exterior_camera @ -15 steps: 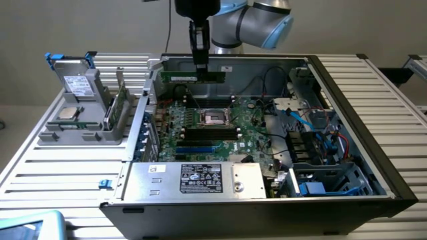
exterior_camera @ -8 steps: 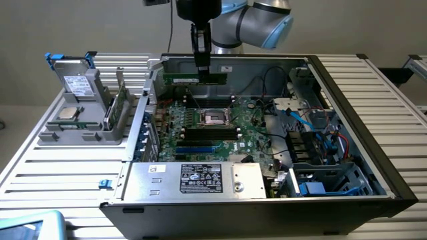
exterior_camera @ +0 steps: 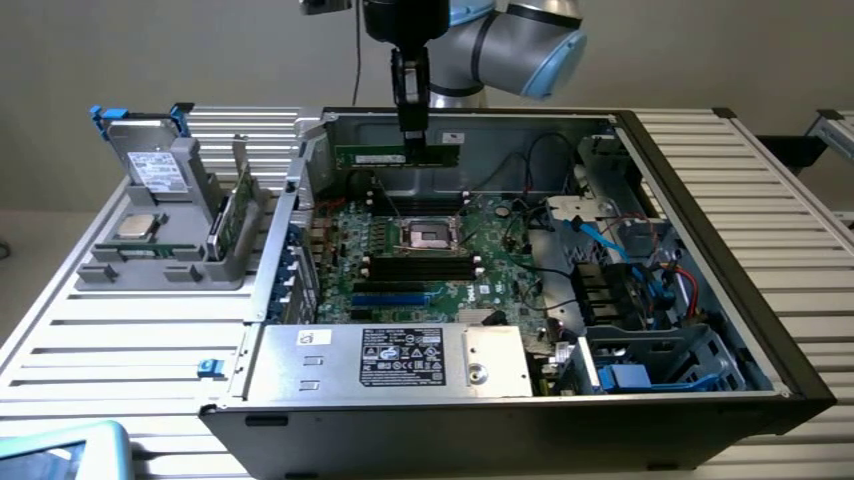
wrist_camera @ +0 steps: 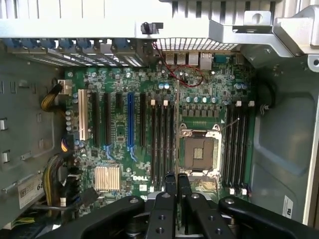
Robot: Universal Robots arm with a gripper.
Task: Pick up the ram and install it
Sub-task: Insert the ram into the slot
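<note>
Ram (exterior_camera: pixel 374 157): long thin green stick, level, pinched between fingers (exterior_camera: pixel 414 115).

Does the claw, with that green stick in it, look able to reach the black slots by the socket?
Probably yes. The case lies open, the claw holds the ram above the board, and the slots look bare, with cables off to one side.

Open case (exterior_camera: pixel 694 200) sits on the tabletop (exterior_camera: pixel 120 340), motherboard (exterior_camera: pixel 400 285) flat on its floor. Socket (exterior_camera: pixel 430 235) mid-board, slots (exterior_camera: pixel 420 265) just in front of it. Above the board's rear edge, near the case's back wall, the ram (exterior_camera: pixel 374 157) hangs level in the tool (exterior_camera: pixel 415 135), apart from the slots. Metal box (exterior_camera: pixel 387 360) fills the left and middle of the case front. Holder (exterior_camera: pixel 160 272) on the tabletop at the exterior view's left: drive (exterior_camera: pixel 158 170) upright in it, processor chip (exterior_camera: pixel 138 224) just before the drive.
</note>
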